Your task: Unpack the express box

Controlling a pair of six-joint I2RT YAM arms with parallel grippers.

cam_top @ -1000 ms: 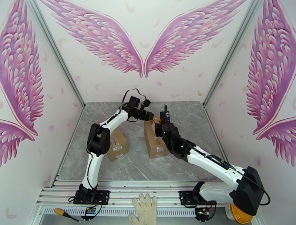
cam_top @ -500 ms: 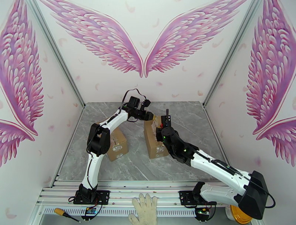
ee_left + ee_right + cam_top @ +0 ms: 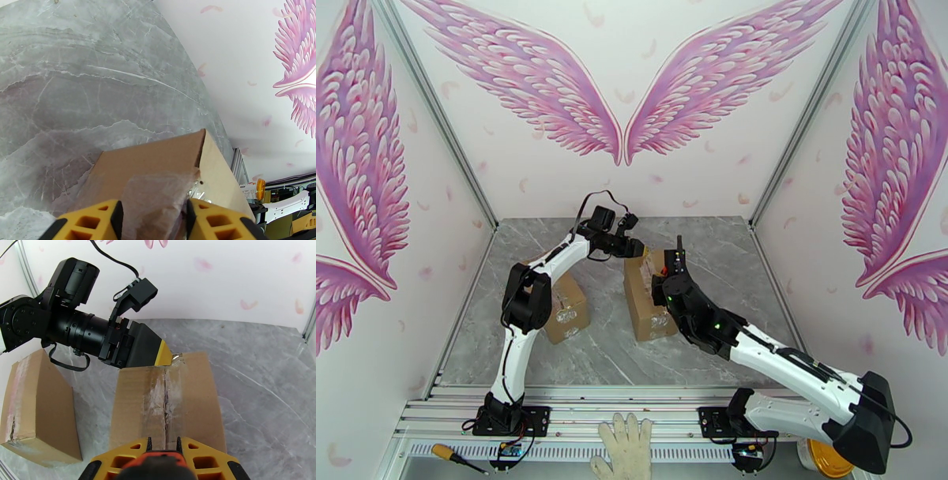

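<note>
A brown express box stands mid-table, and clear tape runs along its top seam. At the box's far edge my left gripper is open around a lifted, crinkled end of that tape, which sits between its yellow fingers. From the right wrist view its yellow tip touches the far rim. My right gripper hovers over the near half of the box. It is shut on a black and orange cutter, whose thin end points up over the seam.
A second taped box lies to the left under the left arm's elbow. On the front rail lie a white glove, a screwdriver and a yellow tub. Walls close in the grey marble table.
My right arm has swung lower and to the right, carrying the cutter back toward the near side of the box. The left arm has stayed put.
</note>
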